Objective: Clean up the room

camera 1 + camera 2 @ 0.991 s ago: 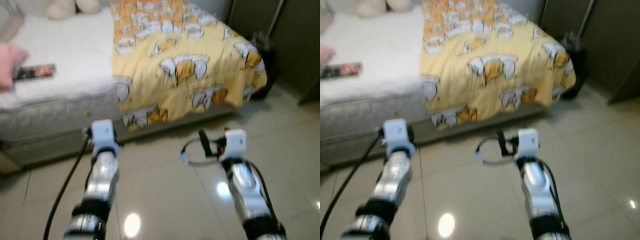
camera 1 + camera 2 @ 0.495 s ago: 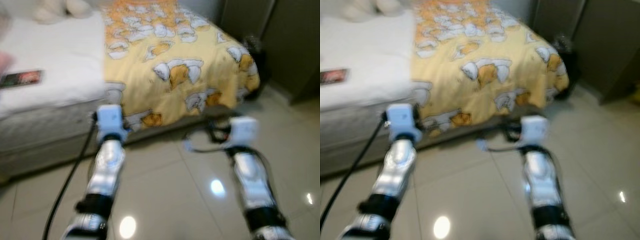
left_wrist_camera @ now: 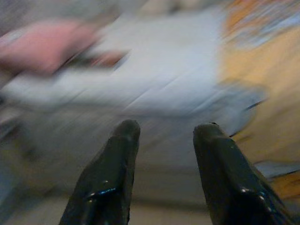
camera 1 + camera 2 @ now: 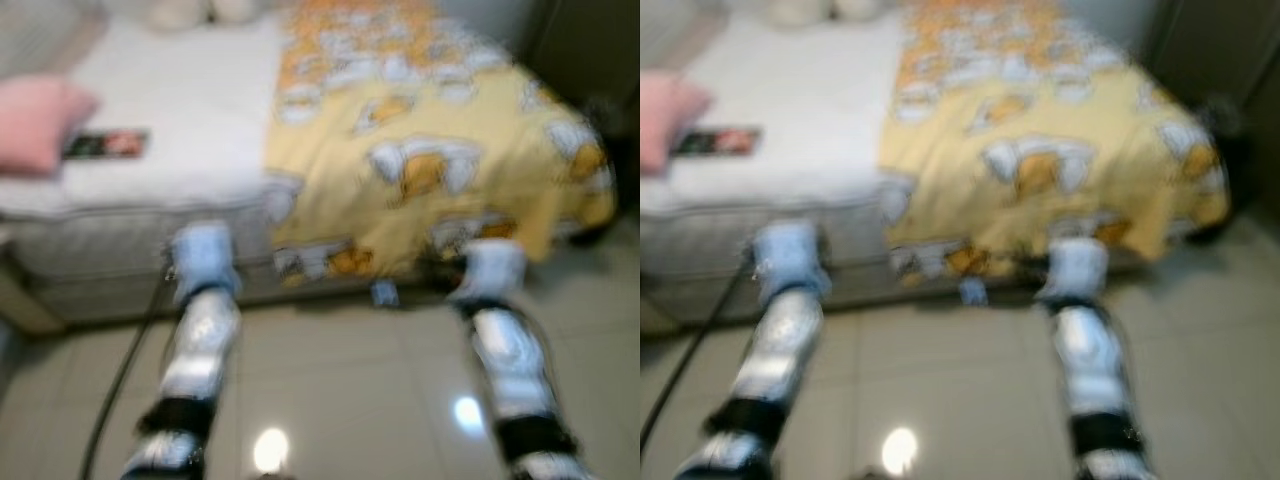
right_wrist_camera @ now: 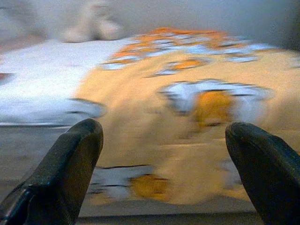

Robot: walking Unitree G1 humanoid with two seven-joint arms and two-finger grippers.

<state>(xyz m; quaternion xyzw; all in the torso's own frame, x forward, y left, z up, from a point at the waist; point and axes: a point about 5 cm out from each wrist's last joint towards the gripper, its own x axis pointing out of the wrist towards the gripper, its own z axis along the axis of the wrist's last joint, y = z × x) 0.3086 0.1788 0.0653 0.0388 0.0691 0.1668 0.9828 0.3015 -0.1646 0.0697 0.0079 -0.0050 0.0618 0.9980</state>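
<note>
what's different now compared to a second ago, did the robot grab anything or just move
It just moved. The head camera swung to the robot's left, so the pink pillow and the dark flat item on the bed now sit further right in view; the picture is blurred. The left gripper and right gripper stay open and empty, held out over the floor. The yellow blanket lies as before.

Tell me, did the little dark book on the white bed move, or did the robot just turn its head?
No. The dark book lies beside the pink pillow on the white sheet, as before; the whole picture slid, so the camera turned.
</note>
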